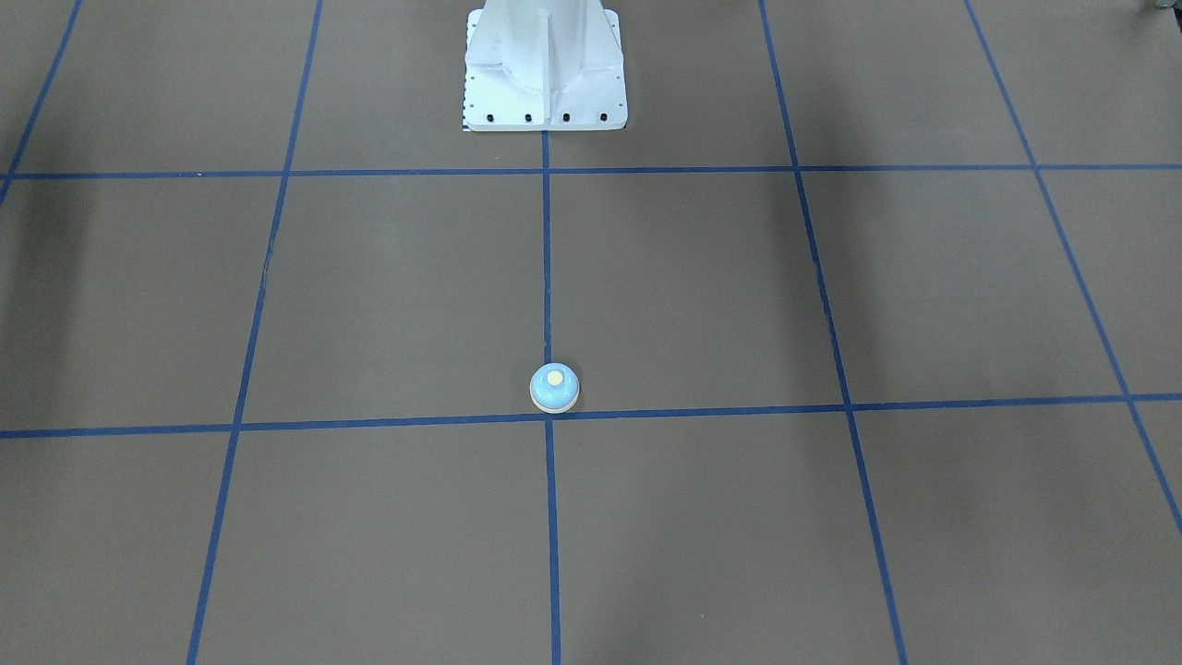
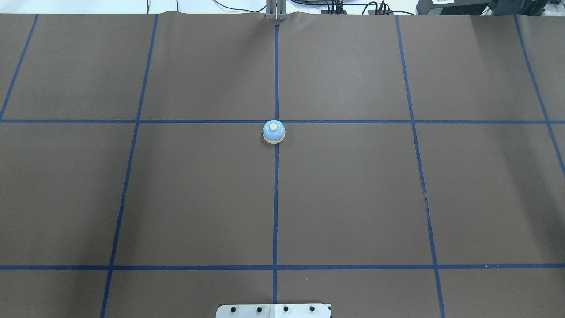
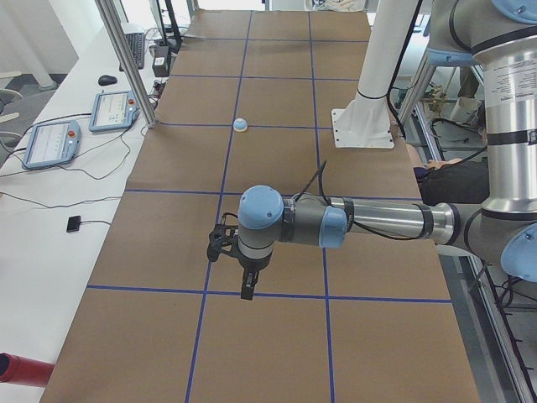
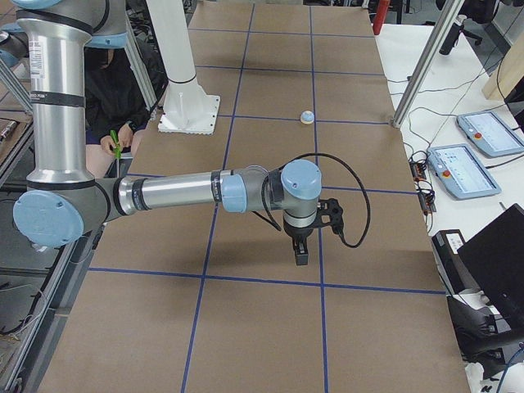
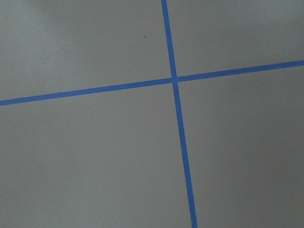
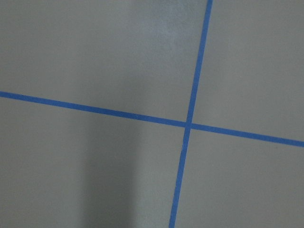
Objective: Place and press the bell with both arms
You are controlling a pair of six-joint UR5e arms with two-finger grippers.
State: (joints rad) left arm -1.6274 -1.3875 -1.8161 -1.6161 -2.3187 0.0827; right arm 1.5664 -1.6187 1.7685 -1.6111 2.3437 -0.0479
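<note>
Bell (image 1: 554, 388) sits upright on the table (image 1: 369, 296) in the front-facing view, on the centre tape line just on the pedestal (image 1: 545, 69) side of a tape crossing; neither arm shows here. Overhead, the bell (image 2: 273, 131) is again on the middle line, straight out from the pedestal (image 2: 273, 310) and well apart from it, a spot that looks equally reachable from both sides, which fits a two-arm press. From the left end, the left arm (image 3: 369, 222) stretches level over the table with its fingers (image 3: 248, 285) pointing down above a tape line, nothing visibly in them; the bell (image 3: 240, 125) is far off beyond it. Whether these fingers are apart or together I cannot tell from this view. From the right end, the right arm (image 4: 180, 192) mirrors that pose, its fingers (image 4: 300, 252) hanging over bare table, the bell (image 4: 307, 117) well beyond; their spread cannot be judged either. Left wrist view shows only a tape crossing (image 5: 174, 80), no fingers and no bell. Right wrist view likewise shows a tape crossing (image 6: 188, 125). Judging by this, the bell seems placed, with the press not yet begun.
</note>
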